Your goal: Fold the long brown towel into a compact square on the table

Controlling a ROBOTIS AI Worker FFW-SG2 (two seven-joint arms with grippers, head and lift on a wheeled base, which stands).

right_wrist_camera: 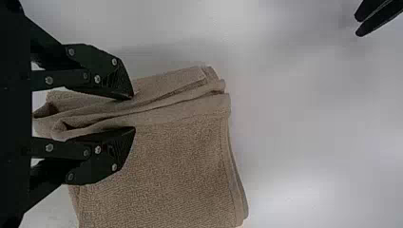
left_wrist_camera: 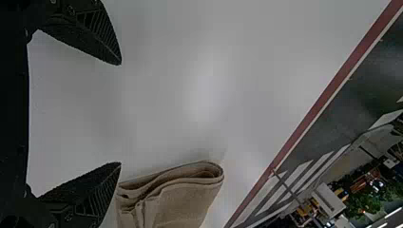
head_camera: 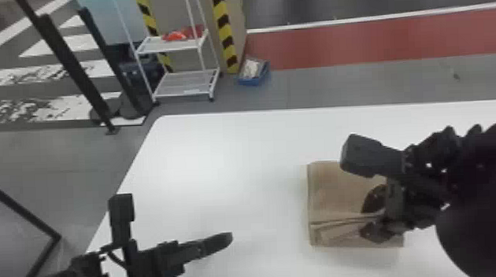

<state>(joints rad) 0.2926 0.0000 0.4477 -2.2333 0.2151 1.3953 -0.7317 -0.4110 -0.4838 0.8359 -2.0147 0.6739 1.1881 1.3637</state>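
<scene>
The brown towel [head_camera: 332,192] lies folded into a thick, roughly square stack on the white table, right of centre. My right gripper [head_camera: 374,218] is over its near right part. In the right wrist view, my right gripper [right_wrist_camera: 133,113] is partly open around a raised, creased ridge of the towel [right_wrist_camera: 180,161], with cloth filling the space between its fingers. To the left, well apart from the towel, my left gripper [head_camera: 223,243] is held above the table. The left wrist view has my left gripper [left_wrist_camera: 119,114] open, nothing between its fingers, and the towel's layered folded edge [left_wrist_camera: 180,190] beyond.
The white table [head_camera: 220,149] stretches away on the left and behind the towel. Past its far edge stand a white wire cart [head_camera: 186,81] and a blue box [head_camera: 252,71] on the floor. Black posts [head_camera: 71,71] rise at the back left.
</scene>
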